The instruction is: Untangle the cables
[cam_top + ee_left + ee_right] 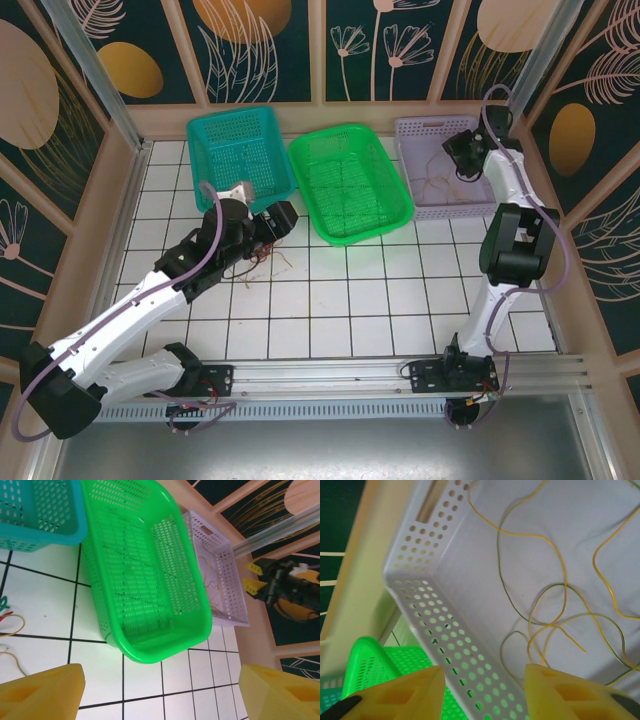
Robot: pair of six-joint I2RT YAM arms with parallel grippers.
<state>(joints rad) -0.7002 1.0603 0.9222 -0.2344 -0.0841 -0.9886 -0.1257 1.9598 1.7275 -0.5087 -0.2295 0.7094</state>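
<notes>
Top external: green basket near tangled cables

Three baskets stand side by side along the far edge of the table: left basket, middle basket, right basket. The middle one reaches nearest. A cable tangle lies on the table before the left basket, just beside the left gripper. Loose cables lie inside the right basket, below the right gripper.
</notes>
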